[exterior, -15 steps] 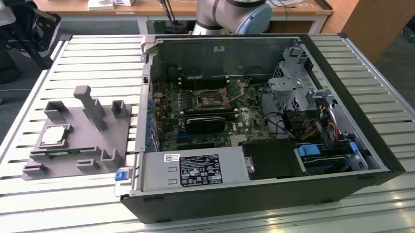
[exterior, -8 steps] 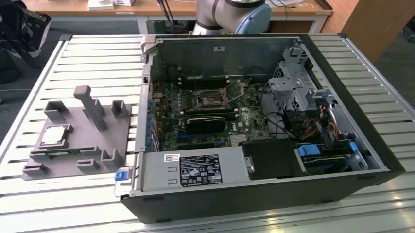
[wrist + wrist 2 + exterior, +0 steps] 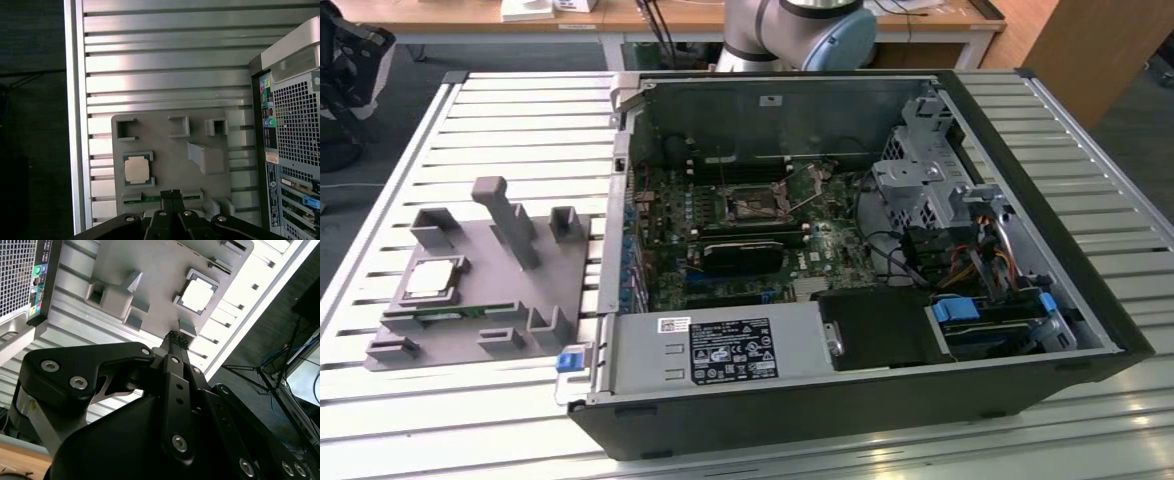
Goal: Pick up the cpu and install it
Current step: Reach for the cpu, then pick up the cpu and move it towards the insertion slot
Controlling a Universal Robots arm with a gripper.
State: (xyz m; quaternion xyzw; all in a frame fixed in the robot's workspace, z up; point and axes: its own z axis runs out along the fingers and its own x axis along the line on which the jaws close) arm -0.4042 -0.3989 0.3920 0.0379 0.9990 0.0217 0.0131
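Observation:
The cpu (image 3: pixel 434 278) is a small square chip with a shiny silver top. It lies flat in a framed pocket of the grey holder (image 3: pixel 507 300) on the slatted table, at the exterior view's left. Both wrist views look down on the cpu (image 3: pixel 196 294) (image 3: pixel 136 169) from well above. My gripper (image 3: pixel 176 337) (image 3: pixel 171 192) hangs high over the holder (image 3: pixel 170 150), its fingertips pressed together with nothing between them. The tips line up over the green memory stick in the first wrist view and near the holder's edge in the second, beside the cpu and apart from it. The motherboard's open socket (image 3: pixel 754 207) sits inside the computer case (image 3: pixel 854 390).
A green memory stick (image 3: pixel 447 318) (image 3: pixel 150 198) lies in a slot of the holder close to the cpu. Grey posts (image 3: pixel 514 225) stand up from the holder. The case's rear panel (image 3: pixel 292 150) is beside the holder. The robot's base (image 3: pixel 801 30) stands behind the case.

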